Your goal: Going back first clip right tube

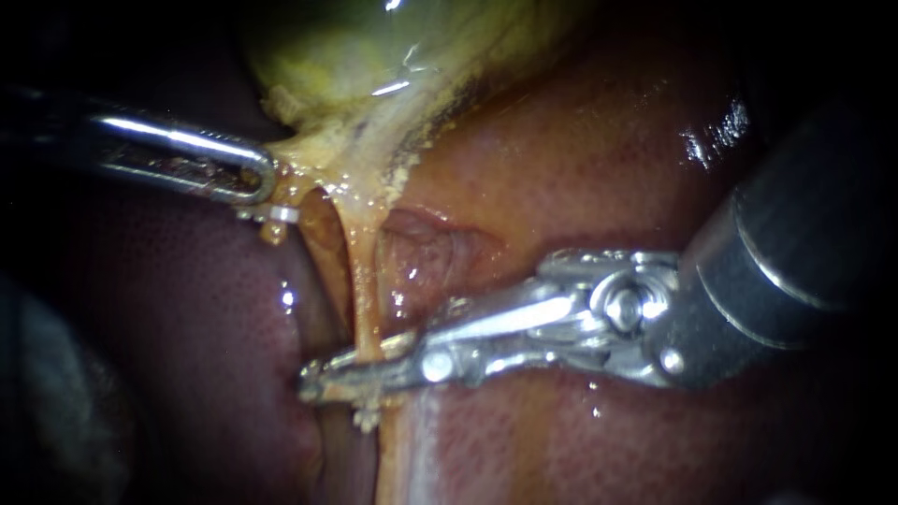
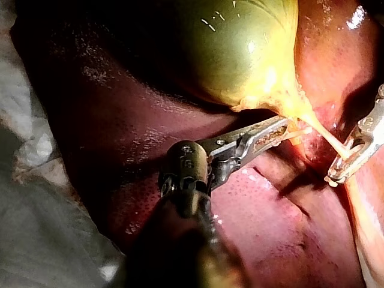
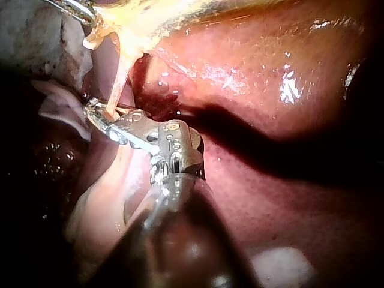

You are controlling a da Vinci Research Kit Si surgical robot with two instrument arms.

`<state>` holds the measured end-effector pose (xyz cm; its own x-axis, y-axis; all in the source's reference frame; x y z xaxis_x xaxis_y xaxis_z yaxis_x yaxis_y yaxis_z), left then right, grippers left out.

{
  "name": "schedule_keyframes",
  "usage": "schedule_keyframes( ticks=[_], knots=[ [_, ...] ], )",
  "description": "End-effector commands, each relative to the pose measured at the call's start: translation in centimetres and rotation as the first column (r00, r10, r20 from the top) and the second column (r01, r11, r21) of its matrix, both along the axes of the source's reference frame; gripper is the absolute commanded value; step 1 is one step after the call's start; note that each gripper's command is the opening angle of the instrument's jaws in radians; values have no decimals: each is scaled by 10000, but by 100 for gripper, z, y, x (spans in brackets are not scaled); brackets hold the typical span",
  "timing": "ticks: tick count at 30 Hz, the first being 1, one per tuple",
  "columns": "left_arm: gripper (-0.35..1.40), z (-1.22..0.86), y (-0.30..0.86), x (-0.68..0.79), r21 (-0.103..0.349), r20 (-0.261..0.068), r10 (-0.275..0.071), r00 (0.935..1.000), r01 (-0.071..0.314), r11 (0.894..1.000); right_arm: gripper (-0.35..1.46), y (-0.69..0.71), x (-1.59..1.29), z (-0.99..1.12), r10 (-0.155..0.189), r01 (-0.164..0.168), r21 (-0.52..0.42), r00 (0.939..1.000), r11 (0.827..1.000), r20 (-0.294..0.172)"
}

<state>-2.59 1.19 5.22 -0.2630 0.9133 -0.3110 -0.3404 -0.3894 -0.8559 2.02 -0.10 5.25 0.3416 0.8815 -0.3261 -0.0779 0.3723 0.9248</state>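
Right tube (image 1: 367, 290), endoscope view: a pale strand pulled straight, running down from the neck of the gallbladder (image 1: 337, 56). Right instrument (image 1: 348, 369) clamped across the strand's end farthest from the gallbladder, both jaws touching it. Left instrument (image 1: 254, 178) closed on fatty tissue at the gallbladder's neck. Cannot tell whether a clip sits under the jaws.

Left wrist view: same strand, taut between gallbladder neck and right instrument's jaws (image 2: 336, 174).

Right wrist view: tube (image 3: 117, 84) passing between the jaws, with liver (image 3: 270, 72) close beside, on the side away from the gallbladder.

Probably best: part the jaws fully, then back out along the shaft's own line with no sideways drag. Open room seemingly over the liver, away from the gallbladder; tighter nearer its neck.
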Motion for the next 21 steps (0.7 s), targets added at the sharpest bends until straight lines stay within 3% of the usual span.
schedule_keyframes(
  ticks=[1, 2, 4, 6, 9, 11, 14, 21],
  knots=[
    [-35, 0, 0, 0, 0, 1, 2, 10000, -2, 10000, -35, 0, 0, 1, -54, 54, -2, 10000, 10000, 10],
    [-35, 0, 0, 0, 0, 1, 2, 10000, -2, 10000, -35, -1, 1, 3, -94, 94, 11, 9999, 10000, -34],
    [-35, 0, 0, 0, 0, 1, 2, 10000, -2, 10000, -8, -5, 2, 9, -364, 323, -940, 9985, 9951, -420],
    [-35, 0, 0, 0, 0, 1, 2, 10000, -2, 10000, 24, -12, 5, 18, -613, 468, -1947, 9957, 9797, -692],
    [-35, 0, 0, 1, 0, 2, 3, 10000, -3, 10000, 41, -19, 8, 33, -873, 565, -2901, 9917, 9553, -945],
    [-35, 0, 0, 1, 0, 2, 4, 10000, -4, 10000, 46, -22, 8, 42, -864, 479, -3547, 9918, 9337, -937],
    [-35, 0, 0, 1, 0, 2, 4, 10000, -4, 10000, 49, -20, 2, 49, -558, 113, -4376, 9945, 8991, -891],
    [-35, 0, -1, 2, 0, 5, 9, 10000, -9, 10000, 50, -16, -34, 48, -1029, 340, -5528, 9902, 8326, -941]
  ],
)
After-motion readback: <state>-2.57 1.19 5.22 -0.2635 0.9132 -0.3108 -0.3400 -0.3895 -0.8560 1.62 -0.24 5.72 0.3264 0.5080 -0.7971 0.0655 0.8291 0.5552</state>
